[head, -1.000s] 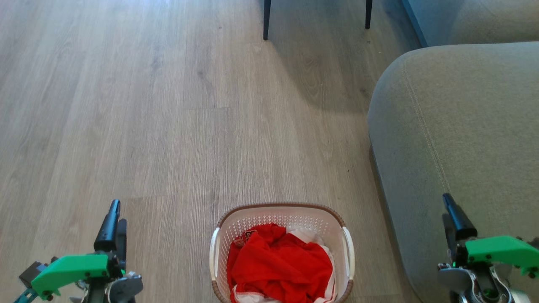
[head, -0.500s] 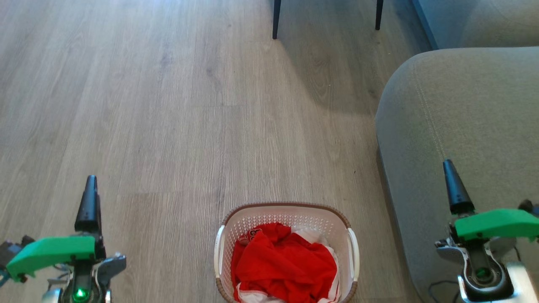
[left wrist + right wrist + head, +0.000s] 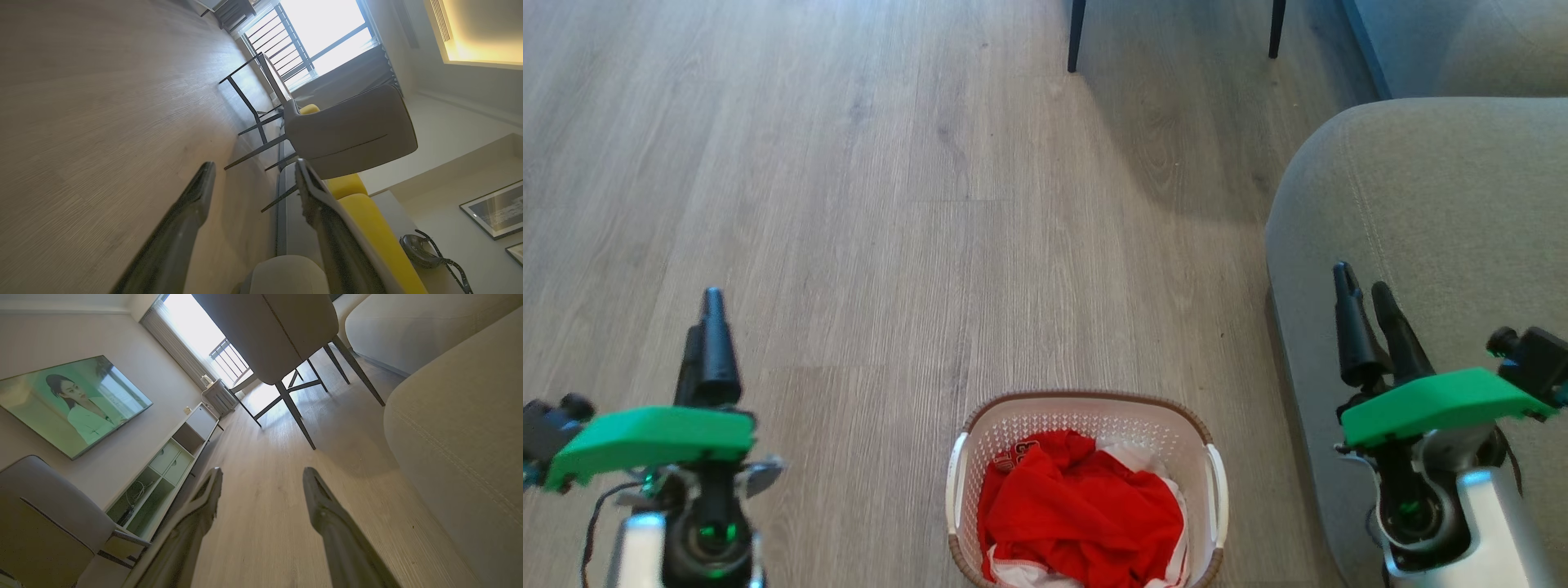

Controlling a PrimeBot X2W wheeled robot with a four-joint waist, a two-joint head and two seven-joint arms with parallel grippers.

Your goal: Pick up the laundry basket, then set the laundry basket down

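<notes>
The small white perforated plastic laundry basket (image 3: 1094,423) with a brown woven-look rim stands on the pale wood-plank floor (image 3: 849,204), near and central, holding crumpled red and white clothes (image 3: 1078,514). Well apart to its left hangs the left gripper (image 3: 704,327), fingers apart (its wrist view shows the gap). To its right, by the grey fabric sofa (image 3: 1437,229), the right gripper (image 3: 1361,282) is likewise spread.
</notes>
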